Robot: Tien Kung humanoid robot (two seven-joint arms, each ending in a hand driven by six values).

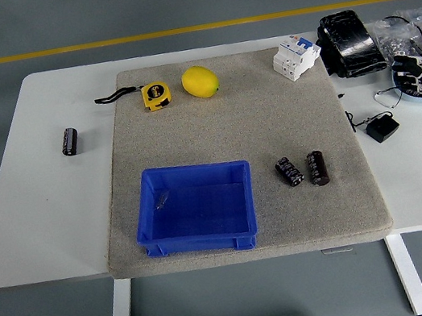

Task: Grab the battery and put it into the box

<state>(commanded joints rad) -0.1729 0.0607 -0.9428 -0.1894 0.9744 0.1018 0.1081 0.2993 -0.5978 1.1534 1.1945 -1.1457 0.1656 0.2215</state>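
No text, brand name or number can be read anywhere in the head view. Pale markings are seen on the dark sleeves of the two batteries [302,170] lying on the grey mat, and on the third battery [69,141] lying on the bench [31,206], but they are too small to be made out. What may be a label is seen on the yellow tape measure [155,95]; it is blurred.

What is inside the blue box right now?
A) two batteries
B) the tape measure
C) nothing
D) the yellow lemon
C: the blue box shows only its bare floor; two batteries lie on the mat to its right, while the lemon and tape measure sit near the mat's far edge.
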